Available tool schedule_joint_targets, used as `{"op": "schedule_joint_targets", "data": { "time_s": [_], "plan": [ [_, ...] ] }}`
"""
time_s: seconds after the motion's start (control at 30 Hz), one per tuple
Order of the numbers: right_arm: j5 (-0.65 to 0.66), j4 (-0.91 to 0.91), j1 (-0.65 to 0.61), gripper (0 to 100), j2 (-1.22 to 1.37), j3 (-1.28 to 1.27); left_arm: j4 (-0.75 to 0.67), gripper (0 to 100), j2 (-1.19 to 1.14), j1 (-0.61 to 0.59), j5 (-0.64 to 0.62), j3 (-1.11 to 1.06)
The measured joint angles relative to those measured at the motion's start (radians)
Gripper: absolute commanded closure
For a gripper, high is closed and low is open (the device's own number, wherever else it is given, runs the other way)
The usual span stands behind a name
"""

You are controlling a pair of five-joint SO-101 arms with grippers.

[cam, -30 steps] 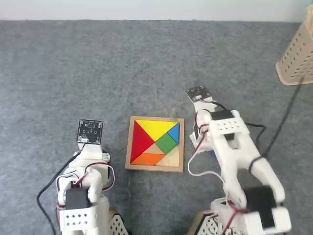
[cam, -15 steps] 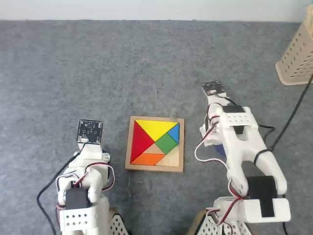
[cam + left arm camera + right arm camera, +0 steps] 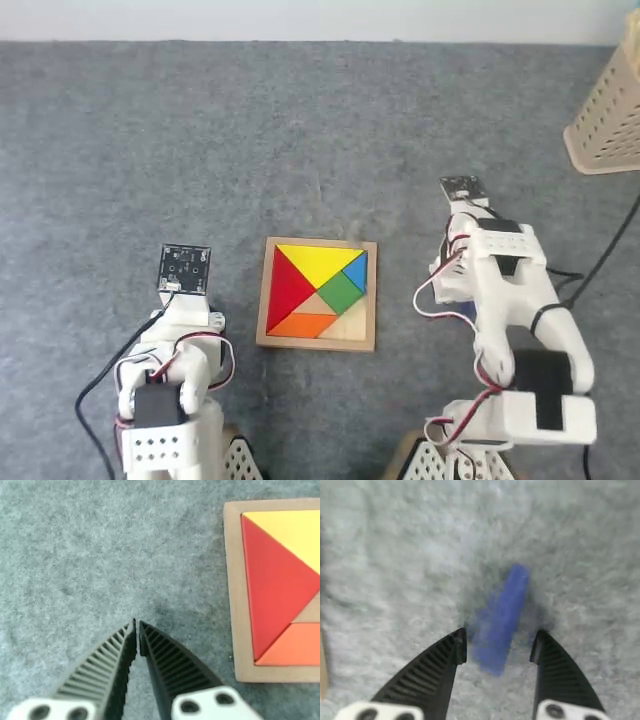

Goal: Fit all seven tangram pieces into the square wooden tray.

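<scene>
- Grey carpet covers your bench [image 3: 300, 130], and the square wooden tray [image 3: 263, 295] sits between your two arms.
- You have red [image 3: 288, 285], yellow [image 3: 318, 262], green [image 3: 341, 291], small blue [image 3: 357, 270] and orange [image 3: 303, 324] pieces lying flat in the tray. Pale wood shows in its corner nearest your right arm.
- One long blue piece [image 3: 501, 617] lies on the carpet outside the tray, on its right side, under your right arm [image 3: 505, 300].
- Its long axis runs away from the wrist, slanted a little.
- Your right gripper [image 3: 501, 631] is open. One finger sits on each side of the piece's near end, and neither clearly touches it.
- Your left gripper [image 3: 137, 624] is closed on nothing. It hangs over bare carpet just beside the tray's left rim.
- A perforated beige basket [image 3: 610, 110] stands at the far right edge, with a black cable [image 3: 600, 235] trailing from below it toward your right arm.
</scene>
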State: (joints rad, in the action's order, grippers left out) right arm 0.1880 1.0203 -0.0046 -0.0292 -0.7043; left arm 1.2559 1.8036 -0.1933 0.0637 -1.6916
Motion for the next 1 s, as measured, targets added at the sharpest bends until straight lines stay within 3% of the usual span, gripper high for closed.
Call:
{"op": "schedule_joint_targets", "data": {
  "time_s": [0.1,0.3,0.6,0.8,1.0],
  "plan": [
    [0.0,0.0,0.005,81.1,0.0,0.0,0.0,99,0.0,0.0,0.0,0.0],
    [0.0,-0.002,0.015,98.4,0.0,0.0,0.0,99,0.0,0.0,0.0,0.0],
    [-0.057,0.043,-0.012,99.2,-0.06,-0.002,0.0,99,0.0,-0.002,0.0,0.0],
    [-0.112,0.138,-0.242,99.2,-0.301,-0.002,0.0,99,0.0,0.0,0.0,0.0],
    [-0.16,0.037,-0.509,99.2,-0.37,-0.002,0.0,99,0.0,-0.002,0.0,0.0]
  ]
}}
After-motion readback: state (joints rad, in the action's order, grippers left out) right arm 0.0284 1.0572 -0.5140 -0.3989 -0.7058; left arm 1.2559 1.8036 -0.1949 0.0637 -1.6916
